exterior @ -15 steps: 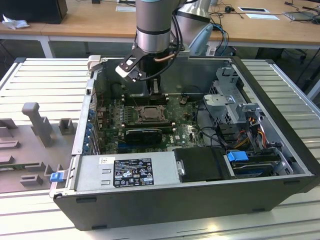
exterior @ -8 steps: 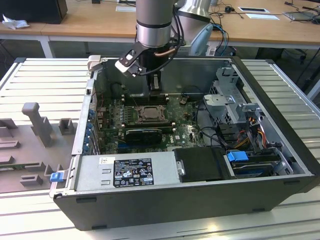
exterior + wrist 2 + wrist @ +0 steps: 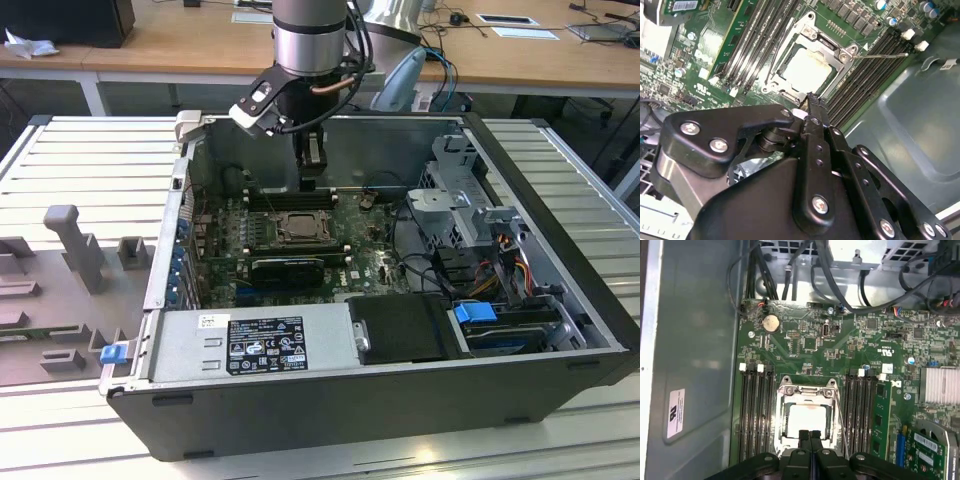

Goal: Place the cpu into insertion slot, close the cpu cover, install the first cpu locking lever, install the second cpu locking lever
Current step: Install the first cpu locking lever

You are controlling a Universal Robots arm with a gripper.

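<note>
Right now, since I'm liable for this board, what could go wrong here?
1. The shut gripper hangs above the cpu and cpu cover; a descent off-centre could scrape the chip or press the frame askew.
2. The thin locking lever juts free over the memory slots; it might slip off the gripper or snag.

Counted inside the one case (image 3: 560, 300)
One cpu (image 3: 807, 420), one cpu cover (image 3: 807, 389), one coin cell (image 3: 771, 323) (round, silvery), two banks of memory slots (image 3: 756, 415) (image 3: 861, 415), one gripper (image 3: 809, 434).
</note>
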